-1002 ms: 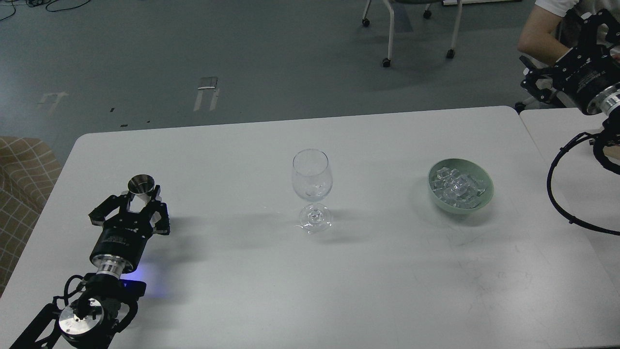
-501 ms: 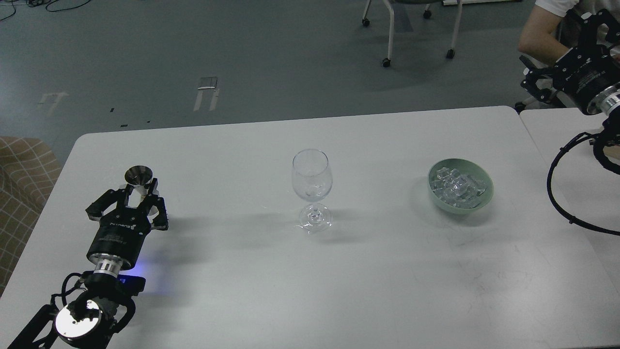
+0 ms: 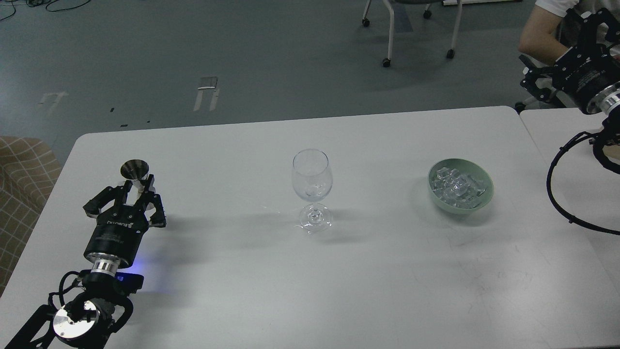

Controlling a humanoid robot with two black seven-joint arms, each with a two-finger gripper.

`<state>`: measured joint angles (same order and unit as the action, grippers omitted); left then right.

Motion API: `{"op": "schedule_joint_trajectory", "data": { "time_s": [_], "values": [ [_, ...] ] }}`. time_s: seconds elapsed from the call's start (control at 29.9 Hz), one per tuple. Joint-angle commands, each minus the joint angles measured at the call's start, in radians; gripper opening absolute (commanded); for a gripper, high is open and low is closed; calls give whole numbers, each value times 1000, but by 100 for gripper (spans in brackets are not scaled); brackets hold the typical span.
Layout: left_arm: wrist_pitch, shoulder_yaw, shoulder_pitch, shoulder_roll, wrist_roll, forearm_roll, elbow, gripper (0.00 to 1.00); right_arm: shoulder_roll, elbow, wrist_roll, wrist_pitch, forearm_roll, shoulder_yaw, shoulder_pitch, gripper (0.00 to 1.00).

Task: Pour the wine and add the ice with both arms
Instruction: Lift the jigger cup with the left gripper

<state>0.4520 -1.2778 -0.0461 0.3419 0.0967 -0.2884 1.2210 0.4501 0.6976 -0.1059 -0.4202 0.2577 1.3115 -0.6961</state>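
A: Glassware on the main table (image 3: 387,271)?
B: One wine glass (image 3: 312,184), standing upright. One small metal cup (image 3: 134,172) by the left gripper (image 3: 138,186).

A: Bowls?
B: One green bowl (image 3: 486,194). It held ice cubes (image 3: 455,186), many of them, heaped and too clear to count one by one.

A: Arms?
B: Two black arms showed, so two grippers; the right gripper (image 3: 545,80) sat at the far right edge.

A: Tables?
B: Two white tables, the second table (image 3: 571,179) just beside the first. One wheeled chair (image 3: 411,29) stood behind, only partly showing.
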Motion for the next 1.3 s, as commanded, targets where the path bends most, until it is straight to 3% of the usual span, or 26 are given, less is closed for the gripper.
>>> {"op": "schedule_joint_trajectory", "data": {
  "time_s": [0.0,0.2,0.33,0.53,0.84,1.04,1.27],
  "values": [
    [8,0,0,0,-2,0,2,31,-1,0,0,0,0,0,0,100],
    [37,2,-1,2,1,0,0,22,9,0,0,0,0,0,1,100],
    [37,2,0,2,9,0,0,9,9,0,0,0,0,0,1,100],
    [37,3,2,5,9,0,0,0,9,0,0,0,0,0,1,100],
    [37,3,2,6,14,9,6,0,12,-3,0,0,0,0,1,100],
    [31,15,-21,31,6,14,80,0,12,-3,0,0,0,0,1,100],
    [-47,21,-23,38,-2,32,178,0,12,-3,0,0,0,0,1,100]
  ]
}}
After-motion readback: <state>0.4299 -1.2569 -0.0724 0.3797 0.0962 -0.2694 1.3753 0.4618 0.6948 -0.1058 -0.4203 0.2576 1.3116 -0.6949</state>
